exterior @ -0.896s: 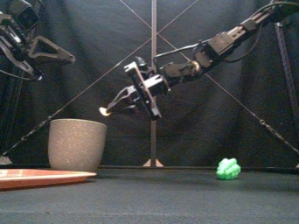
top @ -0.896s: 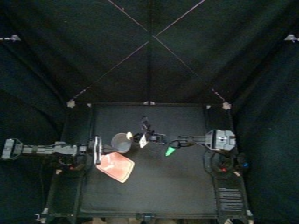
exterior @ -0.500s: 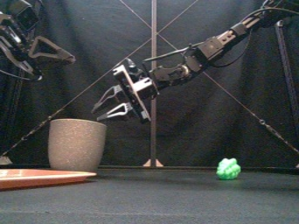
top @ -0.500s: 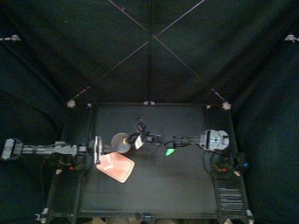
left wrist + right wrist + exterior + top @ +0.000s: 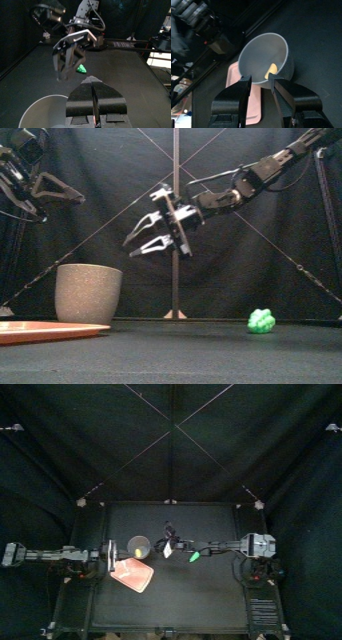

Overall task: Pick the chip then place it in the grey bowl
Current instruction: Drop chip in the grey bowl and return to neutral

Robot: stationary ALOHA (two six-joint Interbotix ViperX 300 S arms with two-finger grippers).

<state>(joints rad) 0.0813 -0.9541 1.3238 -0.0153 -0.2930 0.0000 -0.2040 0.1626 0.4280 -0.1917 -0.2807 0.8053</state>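
Hanging in the air, the right gripper point(image 5: 136, 246) is held with its two jaws a little apart, and nothing is gripped between them. The grey cup point(image 5: 88, 293) is seen below this gripper and a little out past its tips, standing upright on the black table point(image 5: 174, 354). The chip point(image 5: 272, 71), a small yellow piece, is found inside the cup, low down against the inner wall. It is not touched by the gripper. A flat pink tray point(image 5: 40, 332) is laid on the table just beside the cup, also lower than the gripper and out past its tips. A small green toy point(image 5: 261, 321) is set on the table back under the arm that carries the right gripper, well apart from the cup. The left gripper point(image 5: 92, 82) is kept up in the air on the other side of the cup, with its jaws pressed together and nothing held in them. The rim of the cup is seen just under its jaws. The right gripper is seen ahead of it, and the green toy is seen farther off.
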